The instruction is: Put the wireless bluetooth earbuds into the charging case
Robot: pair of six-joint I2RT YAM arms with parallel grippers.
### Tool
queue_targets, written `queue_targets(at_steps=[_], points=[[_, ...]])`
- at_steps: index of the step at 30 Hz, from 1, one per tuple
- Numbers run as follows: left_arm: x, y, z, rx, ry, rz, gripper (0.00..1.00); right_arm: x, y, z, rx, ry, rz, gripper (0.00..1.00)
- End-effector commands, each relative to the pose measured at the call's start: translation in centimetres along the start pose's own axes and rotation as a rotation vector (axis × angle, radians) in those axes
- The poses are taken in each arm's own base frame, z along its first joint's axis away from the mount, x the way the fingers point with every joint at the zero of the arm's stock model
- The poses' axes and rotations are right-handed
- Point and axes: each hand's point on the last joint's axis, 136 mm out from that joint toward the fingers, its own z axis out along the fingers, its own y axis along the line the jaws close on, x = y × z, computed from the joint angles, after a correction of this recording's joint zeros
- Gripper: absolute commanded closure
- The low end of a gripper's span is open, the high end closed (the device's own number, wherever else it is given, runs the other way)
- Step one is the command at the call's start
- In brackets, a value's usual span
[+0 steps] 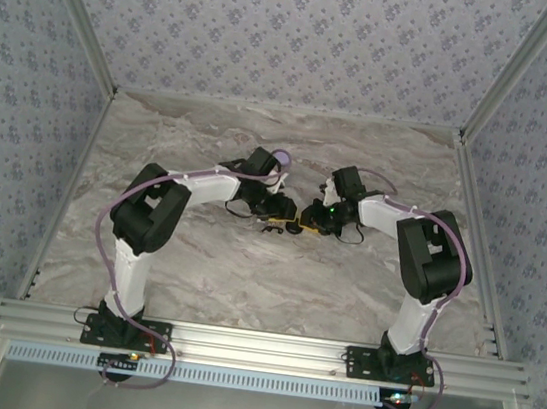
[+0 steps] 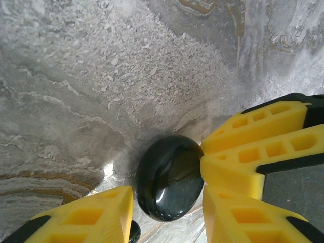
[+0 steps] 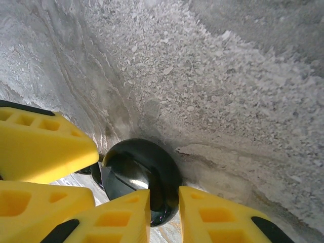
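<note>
Pinching rim of glossy black case point(image 2: 169, 177) w/ right tool point(image 3: 164, 202), closed on it at tips. Straddling same case w/ left tool point(image 2: 167, 205), fingers just beside both flanks; can't tell if gripping or loose. Resting on worktop point(image 2: 101, 76) btwn both tools

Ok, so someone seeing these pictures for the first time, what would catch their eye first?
Probably the glossy black charging case, an oval pebble on the grey marble table, with bright yellow fingers crowding it from both sides in the wrist views. From above, the left gripper and right gripper meet nose to nose at mid-table, arms bent inward like a gate.
</note>
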Motion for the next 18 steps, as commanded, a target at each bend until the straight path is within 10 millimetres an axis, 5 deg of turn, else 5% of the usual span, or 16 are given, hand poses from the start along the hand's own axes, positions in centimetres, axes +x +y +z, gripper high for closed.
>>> queue_targets(at_steps=[1, 18], points=[[0.1, 0.1, 0.7, 0.025, 0.019, -0.013, 0.6, 1.0, -1.8, 0.8, 0.036, 0.035, 0.054, 0.8], [0.0, -1.4, 1.5, 0.127, 0.046, -0.035, 0.63, 1.1, -1.9, 1.3, 0.004, 0.039, 0.067, 0.8]])
